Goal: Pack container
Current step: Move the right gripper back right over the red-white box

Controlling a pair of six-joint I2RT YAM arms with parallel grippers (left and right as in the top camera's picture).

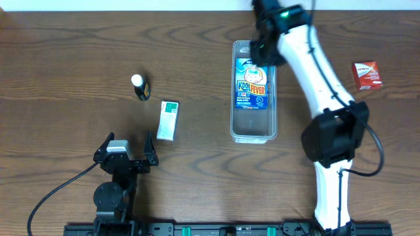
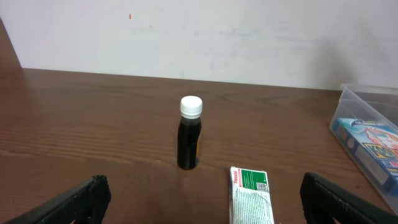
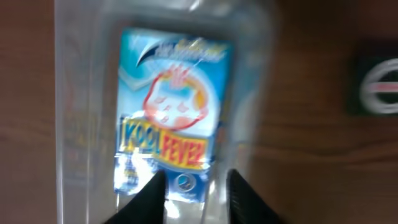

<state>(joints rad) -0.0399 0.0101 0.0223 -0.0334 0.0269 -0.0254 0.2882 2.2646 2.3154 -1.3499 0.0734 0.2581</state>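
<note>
The clear plastic container (image 1: 253,131) lies lengthwise at the table's middle. A blue "Kool Fever" box (image 1: 251,82) lies flat inside its far half. My right gripper (image 1: 266,49) hovers over the container's far end. In the right wrist view its fingers (image 3: 196,190) are open and empty above the box (image 3: 171,112) and the container wall (image 3: 74,124). My left gripper (image 1: 126,149) is open and empty near the front left. A small dark bottle with a white cap (image 1: 139,86) and a green-and-white box (image 1: 168,120) sit ahead of it.
A red box (image 1: 367,75) lies at the far right of the table. In the left wrist view the bottle (image 2: 189,134) stands upright, the green-and-white box (image 2: 250,196) lies just right of it, and the container's corner (image 2: 367,93) shows at the right edge.
</note>
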